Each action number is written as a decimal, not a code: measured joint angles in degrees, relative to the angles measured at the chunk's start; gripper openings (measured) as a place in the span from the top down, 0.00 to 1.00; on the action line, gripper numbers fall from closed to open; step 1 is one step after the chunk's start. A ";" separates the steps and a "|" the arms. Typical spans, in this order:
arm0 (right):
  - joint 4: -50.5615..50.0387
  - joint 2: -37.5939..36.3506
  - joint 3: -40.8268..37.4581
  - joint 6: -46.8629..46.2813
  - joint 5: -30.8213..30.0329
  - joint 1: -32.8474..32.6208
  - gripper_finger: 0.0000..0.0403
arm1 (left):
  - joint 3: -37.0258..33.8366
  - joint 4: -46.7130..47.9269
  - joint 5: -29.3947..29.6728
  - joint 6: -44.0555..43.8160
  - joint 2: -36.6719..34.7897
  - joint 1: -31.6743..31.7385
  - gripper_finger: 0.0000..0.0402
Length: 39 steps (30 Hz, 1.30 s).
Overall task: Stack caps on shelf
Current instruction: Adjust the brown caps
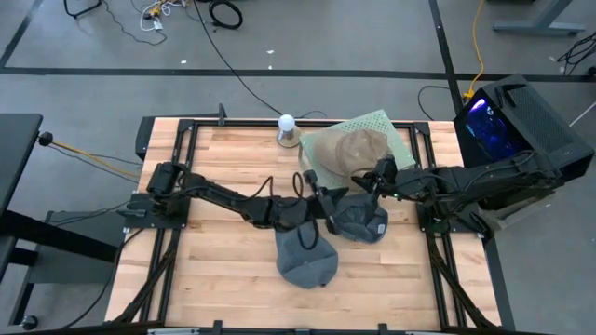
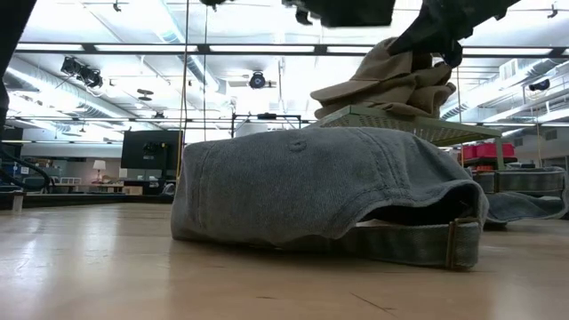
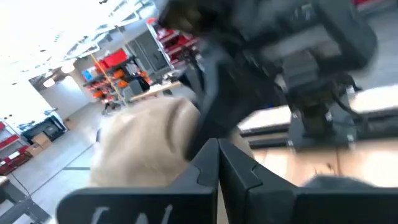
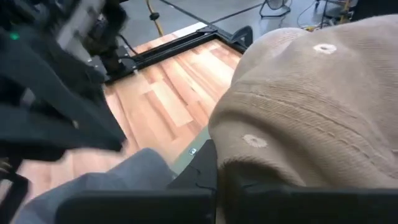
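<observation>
Blue-grey cap (image 2: 320, 191) before shelf (image 2: 400, 120), tan cap (image 2: 391, 80).

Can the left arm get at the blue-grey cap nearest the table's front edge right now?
Probably yes: that blue-grey cap lies uncovered on the table just in front of the left claw, which is shut with nothing visibly in it.

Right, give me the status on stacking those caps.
Done: tan caps piled on the green shelf. In hand: both arms meet beside the shelf, right claw shut at the tan pile's edge, left claw shut. Left: two blue-grey caps on the table.
</observation>
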<state>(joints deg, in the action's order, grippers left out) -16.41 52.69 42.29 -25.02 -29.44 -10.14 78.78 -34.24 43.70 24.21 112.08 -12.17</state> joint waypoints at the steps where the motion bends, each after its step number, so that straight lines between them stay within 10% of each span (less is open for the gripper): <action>1: 0.28 0.49 -0.01 0.01 -0.09 0.10 0.98 | 0.01 -0.01 0.07 -0.08 -0.42 0.02 0.98; 29: -7.25 -1.45 -0.01 13.32 0.34 0.45 0.54 | 0.03 1.90 10.32 -1.06 -2.38 -1.57 0.98; 39: -11.12 -6.74 -0.01 11.64 0.34 -0.58 0.53 | 0.03 2.06 8.74 -3.88 -2.38 0.41 0.98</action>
<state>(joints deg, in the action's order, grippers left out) -27.53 45.95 42.28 -13.38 -29.10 -10.72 78.81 -32.18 52.43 20.34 109.70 -11.76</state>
